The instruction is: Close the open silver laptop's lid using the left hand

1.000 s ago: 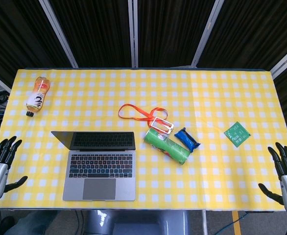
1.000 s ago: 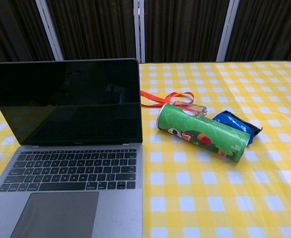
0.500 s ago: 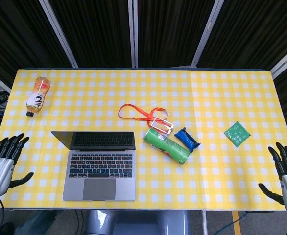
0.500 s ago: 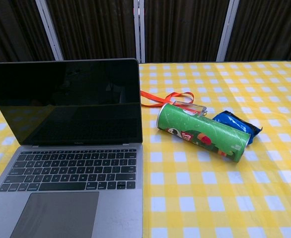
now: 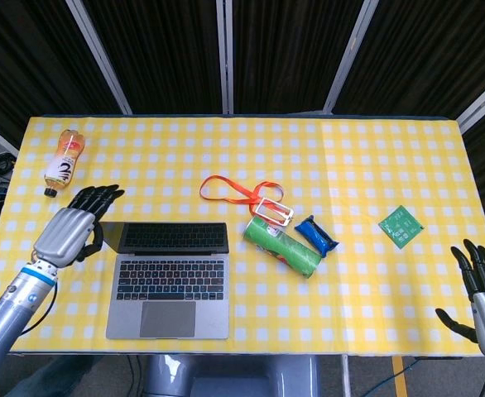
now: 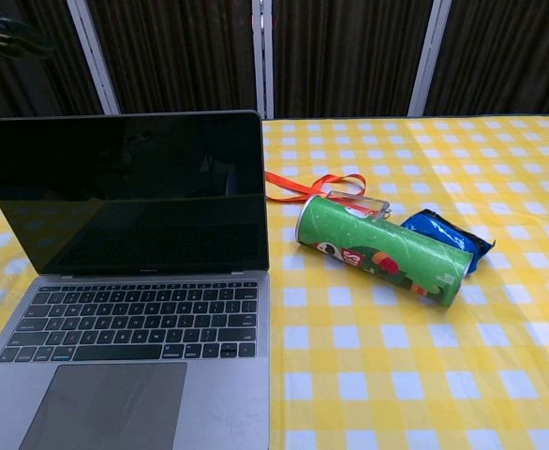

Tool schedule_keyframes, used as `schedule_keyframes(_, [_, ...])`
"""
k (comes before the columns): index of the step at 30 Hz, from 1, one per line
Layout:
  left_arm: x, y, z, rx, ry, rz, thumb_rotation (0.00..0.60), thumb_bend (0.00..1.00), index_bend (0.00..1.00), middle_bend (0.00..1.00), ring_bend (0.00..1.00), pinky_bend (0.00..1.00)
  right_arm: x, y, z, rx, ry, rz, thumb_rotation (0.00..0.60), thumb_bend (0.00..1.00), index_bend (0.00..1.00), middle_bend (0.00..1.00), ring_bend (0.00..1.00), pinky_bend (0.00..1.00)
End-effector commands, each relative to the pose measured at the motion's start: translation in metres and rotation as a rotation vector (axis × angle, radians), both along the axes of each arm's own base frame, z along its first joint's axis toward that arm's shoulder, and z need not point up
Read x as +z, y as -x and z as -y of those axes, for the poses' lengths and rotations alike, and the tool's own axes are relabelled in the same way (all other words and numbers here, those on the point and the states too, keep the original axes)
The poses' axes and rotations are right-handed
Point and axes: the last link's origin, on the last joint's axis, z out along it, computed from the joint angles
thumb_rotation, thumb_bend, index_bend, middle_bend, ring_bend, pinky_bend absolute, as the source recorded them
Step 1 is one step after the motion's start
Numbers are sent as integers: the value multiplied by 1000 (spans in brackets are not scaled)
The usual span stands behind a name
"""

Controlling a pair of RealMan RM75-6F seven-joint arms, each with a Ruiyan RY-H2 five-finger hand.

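Since half a second ago my left hand (image 5: 75,229) has swung in from the table's near left edge to the left end of the laptop's lid (image 5: 106,232); nothing else has shifted. On the yellow checked table (image 5: 375,157) the silver laptop (image 5: 170,279) sits at the near left, lid still up, screen dark, keyboard and trackpad bare. The only legible writing is a large "2" on the bottle (image 5: 64,161) lying at the far left; the green tube (image 5: 281,246) shows a cartoon print I cannot read. My left hand holds nothing, fingers together and extended; it seems to hover at the lid's corner, but contact is unclear from above. My right hand (image 5: 484,289) waits at the near right, fingers spread, empty.
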Motion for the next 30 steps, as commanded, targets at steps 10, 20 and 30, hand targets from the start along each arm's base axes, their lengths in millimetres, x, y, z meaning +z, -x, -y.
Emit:
schedule_keyframes(10, [-20, -19, -14, 73, 136, 26, 600, 1000, 219, 210, 221, 250, 1, 0, 0, 1, 1, 4, 600, 0, 17, 0, 0, 0])
schedule_keyframes(20, [-16, -13, 2, 102, 216, 100, 600, 1000, 258, 252, 262, 287, 1, -1, -1, 5, 2, 6, 600, 0, 18, 0, 0, 0])
schedule_keyframes(30, [-12, -3, 36, 49, 291, 135, 600, 1000, 265, 252, 262, 287, -1, -3, -2, 8, -3, 8, 600, 0, 18, 0, 0, 0])
